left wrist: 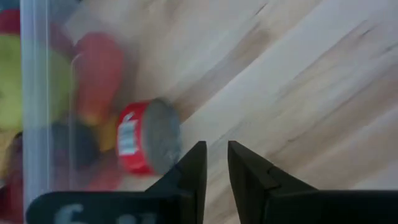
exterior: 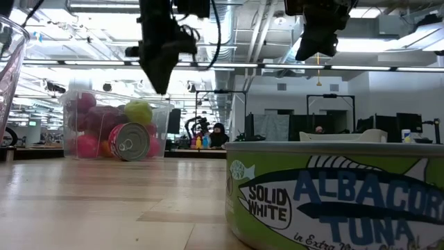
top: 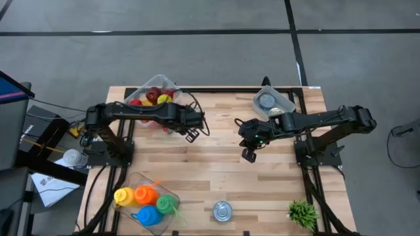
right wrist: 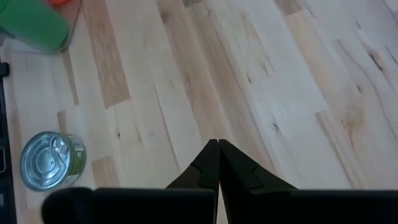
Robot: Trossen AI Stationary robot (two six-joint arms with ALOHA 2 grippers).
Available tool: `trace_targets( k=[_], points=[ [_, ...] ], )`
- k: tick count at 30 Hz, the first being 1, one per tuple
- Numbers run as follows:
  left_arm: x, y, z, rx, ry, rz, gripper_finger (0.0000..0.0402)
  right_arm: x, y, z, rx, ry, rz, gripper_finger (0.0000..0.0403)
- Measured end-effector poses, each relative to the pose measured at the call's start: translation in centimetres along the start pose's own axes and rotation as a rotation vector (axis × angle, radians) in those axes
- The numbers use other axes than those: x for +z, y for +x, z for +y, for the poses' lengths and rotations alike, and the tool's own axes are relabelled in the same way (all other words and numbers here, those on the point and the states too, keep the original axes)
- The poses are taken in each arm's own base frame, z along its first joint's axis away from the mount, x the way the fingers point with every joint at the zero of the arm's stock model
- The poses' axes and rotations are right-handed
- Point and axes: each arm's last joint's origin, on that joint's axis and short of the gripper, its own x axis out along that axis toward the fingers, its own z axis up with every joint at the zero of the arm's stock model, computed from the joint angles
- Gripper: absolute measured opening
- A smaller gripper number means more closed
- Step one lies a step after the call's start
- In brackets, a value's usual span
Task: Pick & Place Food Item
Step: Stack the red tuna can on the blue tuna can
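A red can (left wrist: 146, 137) lies on its side on the wooden table, close to the wall of a clear bin (top: 154, 92) full of coloured toy fruit; the low view shows the red can (exterior: 130, 142) in front of that bin. My left gripper (left wrist: 216, 158) hangs above the table just beside the can, slightly open, with nothing between its fingers. My left gripper (top: 192, 136) is left of the table's middle. My right gripper (top: 249, 155) hovers shut over the table's middle right, touching nothing. A green tuna can (top: 222, 210) stands upright near the front edge.
A clear bin of cans sits at the back right. A clear bin of orange, blue and green toys (top: 147, 200) lies at the front left, and a small green plant (top: 302, 213) at the front right. Bare wood lies between the two arms.
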Motion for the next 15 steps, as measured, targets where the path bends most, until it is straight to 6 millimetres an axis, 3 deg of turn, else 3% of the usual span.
trace_targets(
  k=[5,15],
  points=[
    [-0.2,1.6,-0.5,0.107,0.100,0.038,0.0092,0.0,0.0,-0.1,-0.002,0.003,0.001,0.0000],
    [0.4,4.0,0.2,0.197,0.036,0.134,0.0246,0.0,0.0,0.0,0.000,0.008,0.002,0.0000]
  ],
)
